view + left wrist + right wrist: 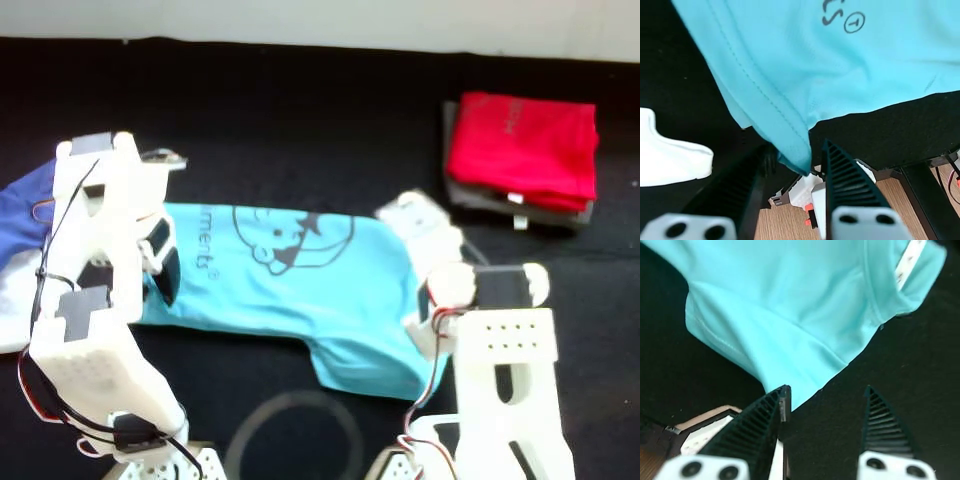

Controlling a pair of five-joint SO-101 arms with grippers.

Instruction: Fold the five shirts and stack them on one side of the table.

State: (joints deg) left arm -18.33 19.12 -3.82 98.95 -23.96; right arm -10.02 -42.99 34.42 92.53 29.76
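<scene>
While the teal shirt lies spread on the tabletop, its hem corner sits between the parted fingers of the left pincer. The right pincer, also released, hovers at the shirt's sleeve end. A red-topped folded stack lies beyond that end.

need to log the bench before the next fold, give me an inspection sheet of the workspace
surface: black cloth, faint ring mark near the front
job's things: teal shirt spread flat mid-table; red shirt folded on a grey one at far right; blue shirt and white shirt bunched at the left edge
clutter: nothing seen
claws: left claw open, teal hem corner between its fingers; right claw open beside a teal sleeve
cables: red and black wires at the arm bases
surroundings: pale wall behind; wood below the table edge
</scene>
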